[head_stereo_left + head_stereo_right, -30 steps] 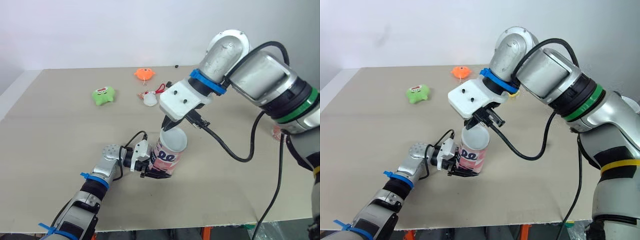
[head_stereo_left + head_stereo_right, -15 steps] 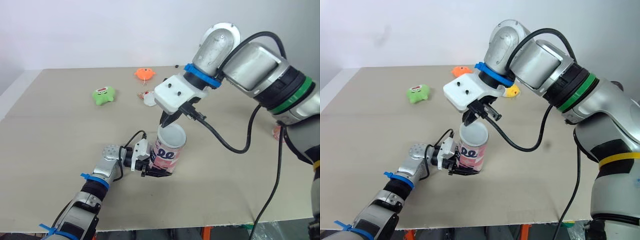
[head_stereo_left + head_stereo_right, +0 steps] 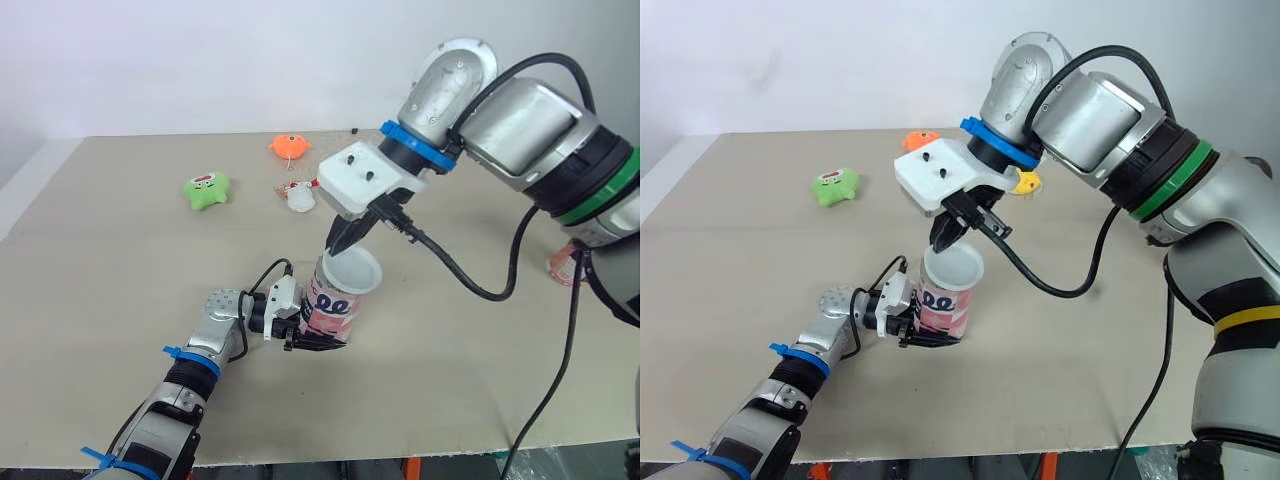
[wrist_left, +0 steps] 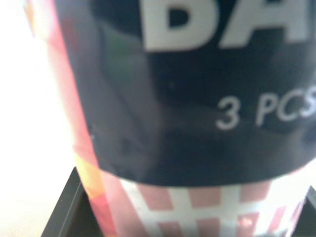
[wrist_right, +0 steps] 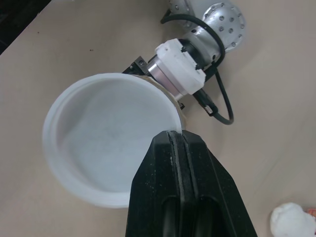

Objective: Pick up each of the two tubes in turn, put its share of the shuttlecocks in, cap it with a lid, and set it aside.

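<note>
Near the front middle of the table we see the tube standing with its long axis close to vertical, mouth end up, its top leaning a little toward the robot's right. We cannot tell whether its base touches the table. The left gripper comes at it from the robot's left and is closed on its lower part, one black finger on each side of the pink printed wall; in the left wrist view the tube's label sits right against the camera, with the fingers at either edge.

On the tube's mouth sits the white lid, hollow side up and slightly tilted, so one edge rides higher than the other. The right gripper reaches down from above and behind, its tips meeting the far rim of the lid. From the right wrist view we see its two fingers pressed together, with the thin wall of the lid running in between their tips, so we read it as pinching the lid.

Farther back on the table lie a green star toy, an orange toy and a small white object, all well apart from the tube. A pink object stands at the robot's right, partly hidden behind the right arm.
</note>
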Robot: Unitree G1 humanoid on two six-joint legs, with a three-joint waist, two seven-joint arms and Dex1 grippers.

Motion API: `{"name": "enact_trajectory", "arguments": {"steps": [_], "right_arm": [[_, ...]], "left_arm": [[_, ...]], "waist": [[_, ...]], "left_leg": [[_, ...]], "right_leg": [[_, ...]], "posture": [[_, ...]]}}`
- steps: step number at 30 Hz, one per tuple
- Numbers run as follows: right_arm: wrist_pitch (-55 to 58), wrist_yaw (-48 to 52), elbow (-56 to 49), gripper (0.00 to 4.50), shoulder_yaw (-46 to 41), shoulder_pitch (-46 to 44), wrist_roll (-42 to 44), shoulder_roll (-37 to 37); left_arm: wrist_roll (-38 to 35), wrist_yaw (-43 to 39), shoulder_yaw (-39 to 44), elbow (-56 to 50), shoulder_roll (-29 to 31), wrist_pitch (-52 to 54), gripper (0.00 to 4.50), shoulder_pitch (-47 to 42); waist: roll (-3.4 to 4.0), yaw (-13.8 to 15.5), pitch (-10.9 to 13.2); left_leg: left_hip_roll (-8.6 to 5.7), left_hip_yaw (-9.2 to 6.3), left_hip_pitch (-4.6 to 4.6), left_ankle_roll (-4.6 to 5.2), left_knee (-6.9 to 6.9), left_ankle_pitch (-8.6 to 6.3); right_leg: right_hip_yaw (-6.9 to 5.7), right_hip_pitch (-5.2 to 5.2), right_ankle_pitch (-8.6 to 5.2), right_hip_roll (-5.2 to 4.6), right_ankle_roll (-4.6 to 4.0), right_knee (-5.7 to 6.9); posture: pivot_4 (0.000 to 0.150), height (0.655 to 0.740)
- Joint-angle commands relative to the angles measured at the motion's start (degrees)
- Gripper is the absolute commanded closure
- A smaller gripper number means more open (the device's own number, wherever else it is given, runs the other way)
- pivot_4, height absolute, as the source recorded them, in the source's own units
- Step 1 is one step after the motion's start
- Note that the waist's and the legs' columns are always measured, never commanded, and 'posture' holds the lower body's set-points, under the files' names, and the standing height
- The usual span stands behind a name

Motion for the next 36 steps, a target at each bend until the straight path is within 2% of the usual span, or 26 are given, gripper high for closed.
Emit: {"name": "enact_trajectory", "arguments": {"steps": [1, 13, 28, 36], "right_arm": [[-0.4, 2.2, 0.3, 4.46, -1.2, 0.5, -1.6, 0.9], [-3.0, 2.2, 9.7, 4.46, -6.5, -1.4, -6.3, 6.0], [-1.7, 2.2, 5.4, 4.46, -7.7, 0.6, -5.3, 3.2], [1.8, 2.2, 2.0, 4.46, -11.2, 2.9, -5.1, 5.0]], "left_arm": [[1.5, 1.1, -0.7, 3.5, 0.6, 0.9, 1.95, 1.5], [1.3, 1.0, -0.6, 3.6, 0.7, 1.1, 1.95, 1.6], [1.3, 0.2, -0.8, 4.3, 1.3, 0.9, 1.95, 0.9], [1.1, 0.3, -0.9, 3.8, 1.6, 1.2, 1.95, 1.4]], "waist": [[0.00, 0.0, 0.0], [0.00, -0.2, 0.0], [-0.01, -0.2, 0.0], [0.00, -0.2, 0.0]], "left_leg": [[0.01, 0.00, 0.00, 0.00, 0.00, 0.00], [0.12, 0.00, 0.05, 0.02, -0.02, 0.01], [0.08, -0.02, 0.01, 0.01, -0.12, 0.01], [0.10, -0.02, 0.02, 0.01, -0.13, 0.01]], "right_leg": [[0.00, 0.00, 0.00, 0.01, 0.00, 0.00], [-0.03, 0.01, 0.08, 0.24, -0.17, 0.03], [-0.06, 0.00, -0.08, 0.21, -0.18, 0.03], [-0.07, -0.01, -0.08, 0.24, -0.20, 0.03]], "posture": [[0.150, 0.7400], [0.150, 0.7400], [0.150, 0.7400], [0.150, 0.7400]]}}
